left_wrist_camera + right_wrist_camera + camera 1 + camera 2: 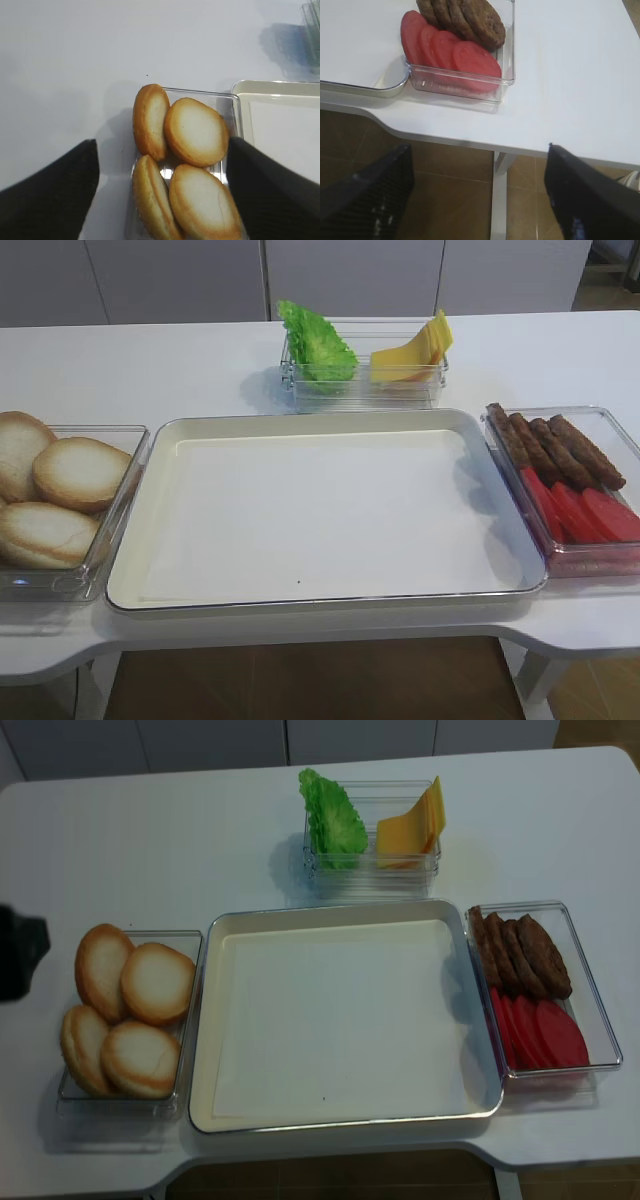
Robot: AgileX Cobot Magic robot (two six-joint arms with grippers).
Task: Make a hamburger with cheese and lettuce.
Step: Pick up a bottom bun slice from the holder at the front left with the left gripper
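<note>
Tray bare, nothing assembled; I see buns, lettuce, cheese untouched, left gripper and right gripper both open, holding nothing

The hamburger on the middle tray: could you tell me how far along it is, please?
Nothing is assembled yet: the tray holds no food. The bun halves all sit in their left container, the lettuce and cheese in the rear one. In hand: nothing; the left gripper hovers open beside the buns, and the right gripper is open and empty near the table edge. Left: bun, cheese, lettuce, top bun.
</note>
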